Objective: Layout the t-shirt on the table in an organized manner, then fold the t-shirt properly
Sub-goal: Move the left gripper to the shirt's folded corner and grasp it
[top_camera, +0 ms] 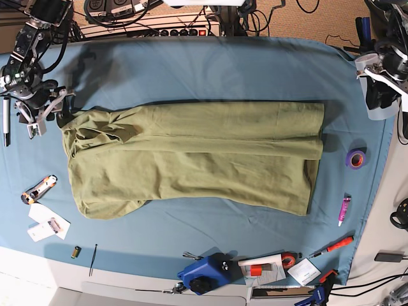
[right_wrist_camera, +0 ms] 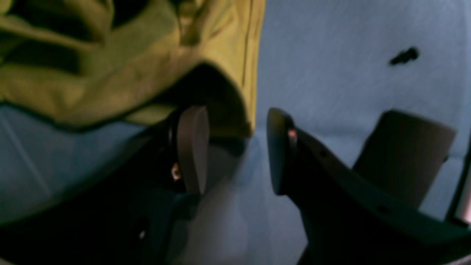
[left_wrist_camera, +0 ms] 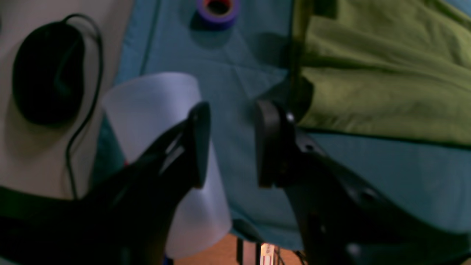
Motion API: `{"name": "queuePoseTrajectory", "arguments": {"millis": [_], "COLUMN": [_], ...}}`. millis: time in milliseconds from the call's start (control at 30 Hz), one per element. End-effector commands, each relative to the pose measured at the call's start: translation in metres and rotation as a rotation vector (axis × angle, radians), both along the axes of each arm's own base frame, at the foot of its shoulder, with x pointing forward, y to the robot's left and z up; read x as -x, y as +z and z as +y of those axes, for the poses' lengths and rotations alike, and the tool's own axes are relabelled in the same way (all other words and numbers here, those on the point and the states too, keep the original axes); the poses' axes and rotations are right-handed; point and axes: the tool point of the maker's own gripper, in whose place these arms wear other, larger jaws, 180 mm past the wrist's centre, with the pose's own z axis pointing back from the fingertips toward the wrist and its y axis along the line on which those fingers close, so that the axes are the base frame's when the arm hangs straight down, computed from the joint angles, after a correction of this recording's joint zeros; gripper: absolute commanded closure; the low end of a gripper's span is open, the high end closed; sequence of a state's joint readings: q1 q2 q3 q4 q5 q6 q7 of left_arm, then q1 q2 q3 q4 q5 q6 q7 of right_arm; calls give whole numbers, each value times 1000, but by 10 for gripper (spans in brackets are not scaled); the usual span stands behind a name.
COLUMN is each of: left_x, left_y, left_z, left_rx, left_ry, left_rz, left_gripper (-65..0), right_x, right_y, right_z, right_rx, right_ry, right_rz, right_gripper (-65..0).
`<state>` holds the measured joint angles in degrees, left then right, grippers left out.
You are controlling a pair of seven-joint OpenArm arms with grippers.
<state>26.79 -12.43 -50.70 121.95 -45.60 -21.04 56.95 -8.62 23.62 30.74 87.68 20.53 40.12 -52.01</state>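
table: blue cloth fills most of the base view; bare bands run above and below the shirt, tools sit along the lower and right edges.
shirt: centre of the base view, long axis left to right, lying folded lengthwise; sleeve end at left, straight hem at right. Layout looks done, folding partly done, in my judgement.
right gripper: upper left of the base view, just beside the shirt's upper-left corner; in its wrist view the jaws stand wide apart, nothing between them, cloth edge touching or just behind one finger.
left gripper: far right edge in the base view, off the shirt; jaws fairly wide, empty, shirt edge near, up and right in its wrist view.
nearer arm: right arm for the sleeve end; left arm for the hem.
tape roll: between hem and table edge, near the left arm's path.
open room: widest above the shirt.
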Motion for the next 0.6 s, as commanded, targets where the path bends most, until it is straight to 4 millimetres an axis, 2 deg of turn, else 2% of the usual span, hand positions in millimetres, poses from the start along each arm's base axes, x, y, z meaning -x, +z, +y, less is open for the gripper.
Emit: {"name": "queuePoseTrajectory", "arguments": {"millis": [0,67,200,300,433,567], "left_x": [-6,-9,-17,-22,-31,-34], "left_y": [12,9,-10,-25,-35,-53], "left_z": [-2,-12,-57,-79,-92,-90], "left_rx": [-3,14,78,32,-22,-19], "left_ry": [-17,-45,-170,-233,-235,-205], "left_rz": [-49,-44,-2,34,41,76], "left_gripper": [-215,-215,-215,-216,-218,-218], "right_x": [-14,-18,-21,-21,-20,-19], "right_y": [20,24,25,26,25,24], "right_z": [-7,-8,-10,-12,-12,-12], "right_rx": [24,25,24,25,25,26], "right_ry": [6,5,-16,-29,-31,-33], "right_rz": [-63,-72,-81,-82,-78,-70], "right_gripper": [-262,-262,-262,-262,-262,-262]}}
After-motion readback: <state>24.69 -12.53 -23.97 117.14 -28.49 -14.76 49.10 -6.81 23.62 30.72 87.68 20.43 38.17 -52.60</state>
